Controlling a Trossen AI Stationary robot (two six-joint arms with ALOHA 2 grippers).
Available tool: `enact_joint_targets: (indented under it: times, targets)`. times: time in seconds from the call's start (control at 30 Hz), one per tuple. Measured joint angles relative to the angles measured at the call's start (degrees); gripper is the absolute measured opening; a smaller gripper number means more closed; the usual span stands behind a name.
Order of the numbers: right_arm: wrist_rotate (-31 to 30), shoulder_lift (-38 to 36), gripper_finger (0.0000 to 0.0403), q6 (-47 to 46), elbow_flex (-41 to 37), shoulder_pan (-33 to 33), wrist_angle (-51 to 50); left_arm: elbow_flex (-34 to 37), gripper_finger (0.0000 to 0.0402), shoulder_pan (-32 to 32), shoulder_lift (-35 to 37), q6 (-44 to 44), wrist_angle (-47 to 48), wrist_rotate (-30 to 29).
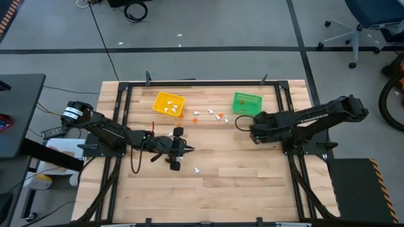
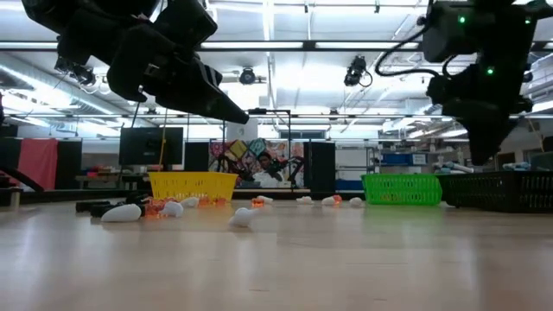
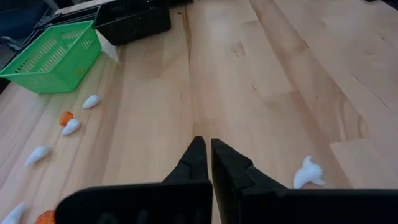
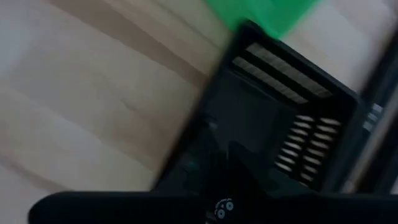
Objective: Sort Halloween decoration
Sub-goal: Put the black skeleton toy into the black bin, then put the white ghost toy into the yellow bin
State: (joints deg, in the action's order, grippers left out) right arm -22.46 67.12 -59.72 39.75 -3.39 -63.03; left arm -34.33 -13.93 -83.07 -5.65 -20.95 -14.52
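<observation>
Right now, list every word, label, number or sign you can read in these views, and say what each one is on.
Readable text: none.
Right gripper: a small round pale mark on its body in the right wrist view, too blurred to read.
Back wall of the room: a colourful mural in the low view, with no legible letters.
Yellow bin, green bin, black bin: no labels visible.

Pale smooth wooden table (image 1: 252,170), green plastic lattice bin (image 3: 53,57)

High view straight down on table (image 1: 208,180); low view level across it; both share green bin (image 1: 247,103).
</observation>
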Motion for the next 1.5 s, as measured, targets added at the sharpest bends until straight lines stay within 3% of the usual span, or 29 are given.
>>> enact_joint_targets:
  times: [0.17,0.4,0.6,0.77,0.97,1.17,1.5]
  targets:
    - [1.6,1.0,0.0076,-0.2,0.0,1.4,-3.5,0.0,0.0,0.0,0.0,0.0,1.7,0.0]
    - [2.6,1.6,0.0131,1.1,0.0,2.2,-4.0,0.0,0.0001,0.0,0.0,1.0,2.2,0.0]
    - [2.6,1.6,0.015,1.4,0.1,2.0,-3.9,0.0,0.0033,0.0,2.8,1.8,5.4,0.0]
    - [-4.3,1.5,0.0146,3.0,3.3,-1.6,-1.1,-0.1,0.0068,-1.0,5.2,2.1,10.0,0.0]
    - [-16.2,2.3,0.0145,13.3,3.9,-5.5,15.9,-0.1,0.0082,-2.4,5.2,3.9,11.8,0.0]
    - [-16.5,10.3,0.015,24.8,0.1,-4.1,42.1,-0.1,0.0082,-2.4,5.1,4.5,11.3,0.0]
    - [-13.5,25.8,0.0194,23.5,-0.2,3.1,56.9,0.0,0.0082,-2.4,5.1,5.0,11.3,0.0]
